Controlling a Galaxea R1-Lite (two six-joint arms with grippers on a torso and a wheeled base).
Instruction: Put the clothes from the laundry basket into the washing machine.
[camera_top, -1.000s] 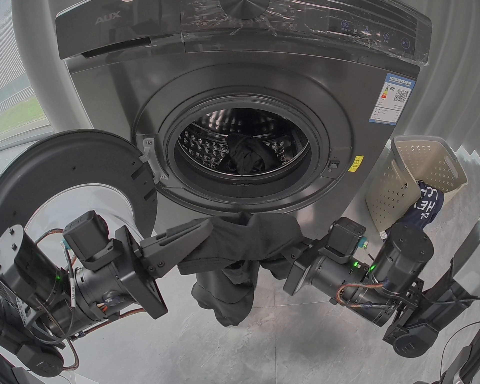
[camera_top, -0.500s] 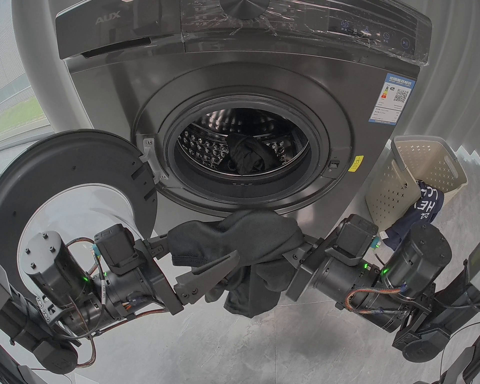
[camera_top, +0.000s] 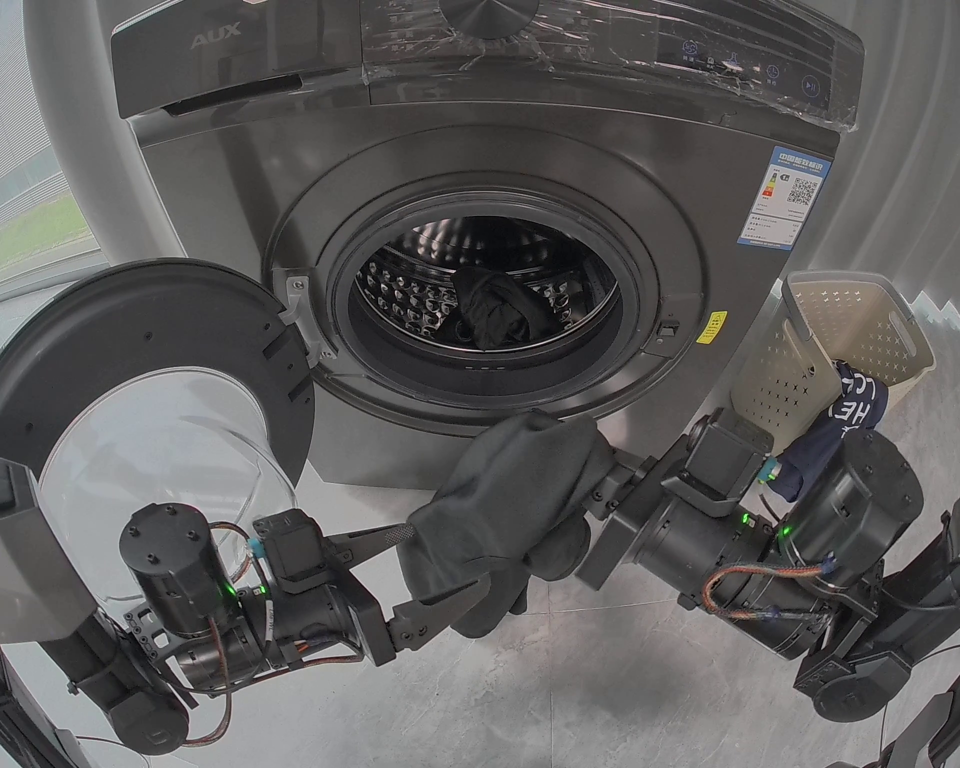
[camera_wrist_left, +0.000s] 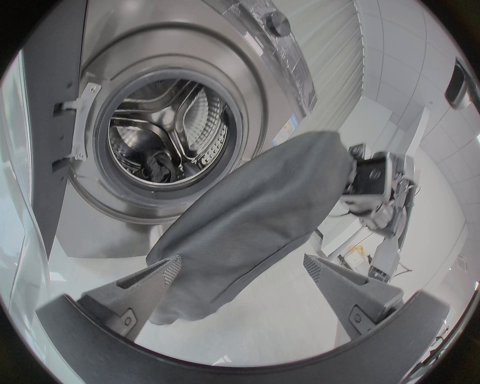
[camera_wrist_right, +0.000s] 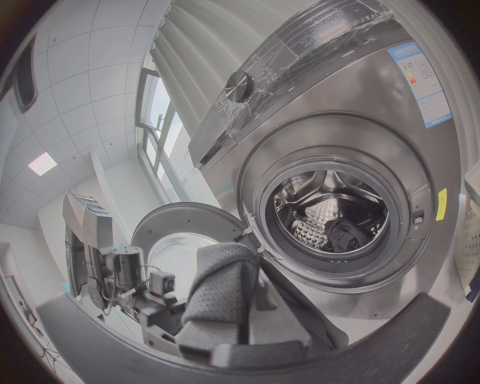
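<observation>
A dark grey garment (camera_top: 510, 490) hangs in front of the washing machine (camera_top: 480, 150), just below its open drum (camera_top: 420, 290). My right gripper (camera_top: 598, 488) is shut on the garment's upper right end, and the cloth drapes over its fingers (camera_wrist_right: 225, 285). My left gripper (camera_top: 450, 558) is open lower left of the garment (camera_wrist_left: 250, 215), whose loose end brushes one finger (camera_wrist_left: 150, 285). A black garment (camera_top: 495, 305) lies inside the drum. The laundry basket (camera_top: 850, 320) leans at the right with a navy garment (camera_top: 850, 410) spilling out.
The round washer door (camera_top: 150, 330) is swung open to the left, right above my left arm. Grey tiled floor (camera_top: 560, 690) lies below the grippers. A blue label (camera_top: 785, 195) sits on the machine's front at the upper right.
My left gripper has let go of the grey garment and dropped down. The garment now hangs from the right gripper alone, which has risen slightly.
</observation>
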